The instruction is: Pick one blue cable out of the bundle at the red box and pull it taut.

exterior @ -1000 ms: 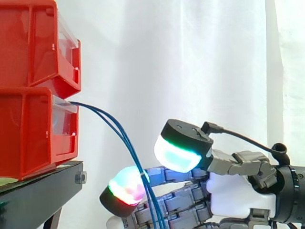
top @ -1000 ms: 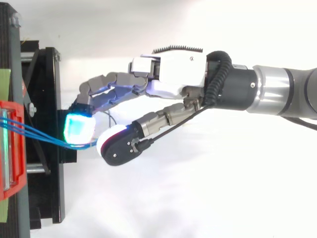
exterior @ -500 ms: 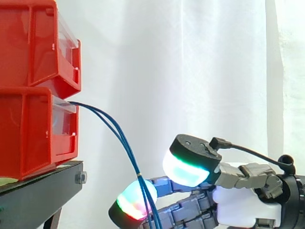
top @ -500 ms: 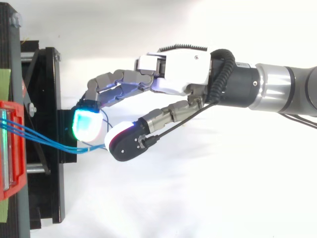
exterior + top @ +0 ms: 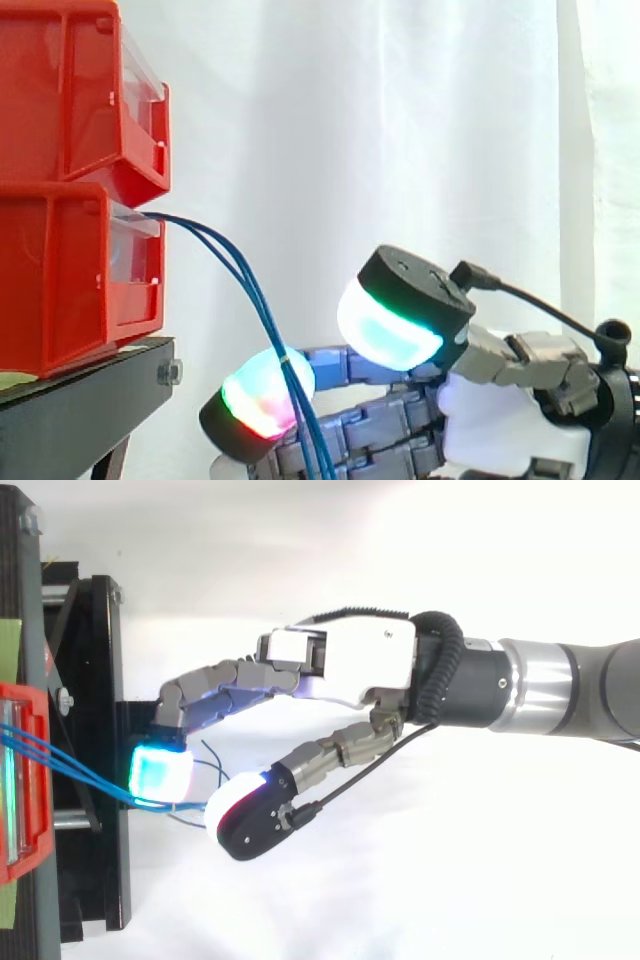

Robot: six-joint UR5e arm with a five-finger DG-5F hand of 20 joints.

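The blue cables [image 5: 235, 265] are let out of the red box [image 5: 60, 270] and are seen hanging down in a loose curve (none is tight yet). Farther from the box, they are met by the hand [image 5: 345, 660], whose fingertips [image 5: 160, 773] and thumb [image 5: 245, 815] are held apart, with nothing pinched.

The side view sits close beside the work, looking level across it toward the white curtain [image 5: 400, 120]. Here the red bins [image 5: 60, 200] and the black stand [image 5: 80, 410] take the left of the frame, and the hand [image 5: 500, 425] enters at lower right. The top view looks straight down from close above, with bins and stand along the left edge and the arm [image 5: 570, 685] entering from the right. Both views share the bins' front, the blue cables [image 5: 250, 285] and the hand.
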